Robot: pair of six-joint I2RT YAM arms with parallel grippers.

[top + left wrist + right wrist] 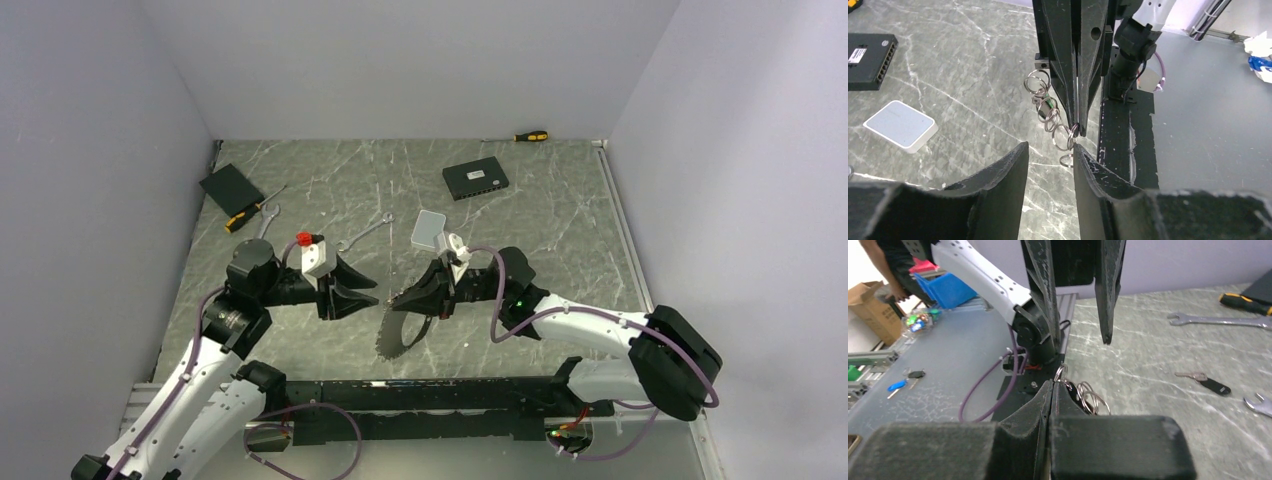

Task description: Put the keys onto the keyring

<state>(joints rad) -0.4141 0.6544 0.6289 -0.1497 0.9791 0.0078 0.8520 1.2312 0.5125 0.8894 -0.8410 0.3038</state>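
My right gripper [398,303] is shut on the keyring [395,338], which hangs below it as a dark loop strung with small silver rings. In the left wrist view its closed fingers come down from the top and pinch a chain of small silver rings [1048,110] at the tips [1075,125]. My left gripper [1050,147] faces it, open, with nothing between its fingers; one small ring [1066,160] lies just beside its right fingertip. In the right wrist view the shut right gripper [1053,382] has rings [1090,397] beside it. One key with a black tag [1205,383] lies on the table.
A white box [428,230] and a black box [475,180] sit behind the grippers. A black pad [231,186], two screwdrivers [245,215] [530,136] and a wrench [365,235] lie farther back. Grey walls enclose the table on three sides.
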